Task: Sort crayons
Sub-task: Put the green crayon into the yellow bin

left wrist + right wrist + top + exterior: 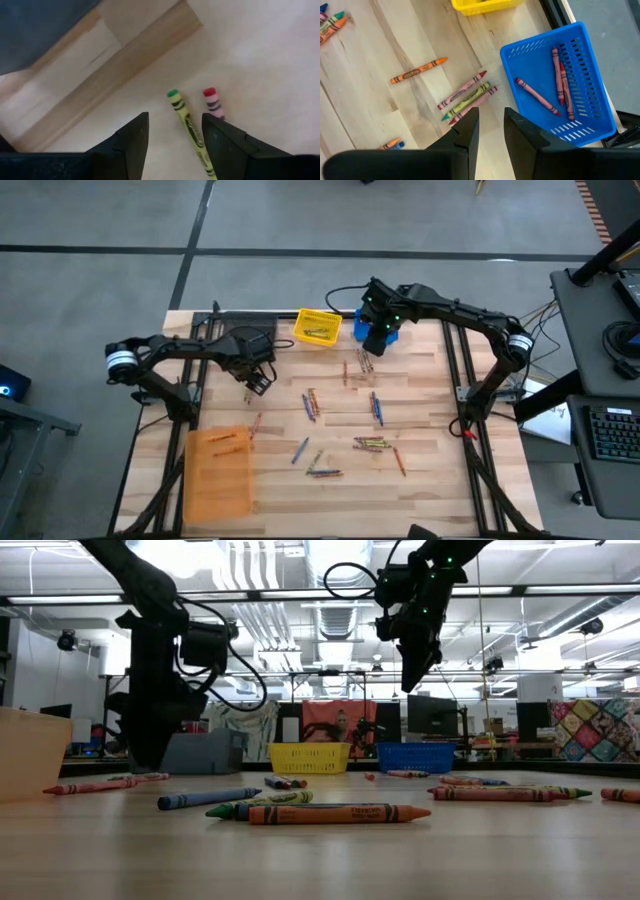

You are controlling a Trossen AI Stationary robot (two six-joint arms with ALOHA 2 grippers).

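- The right gripper point(491, 131) was seen raised beside the blue bin point(590, 127), its fingers parted by a narrow gap and nothing grasped.
- Three red crayons point(555, 82) were seen inside that bin.
- The left gripper point(174, 137) was held released over a yellow-green crayon point(189, 125).
- Other crayons point(372, 443) were scattered across the table point(430, 380).

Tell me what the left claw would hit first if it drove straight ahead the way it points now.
Probably the yellow-green crayon, lying just ahead of the open left claw, near one fingertip. A red crayon lies close beside it. Depth is unclear, so the bare table might come first.
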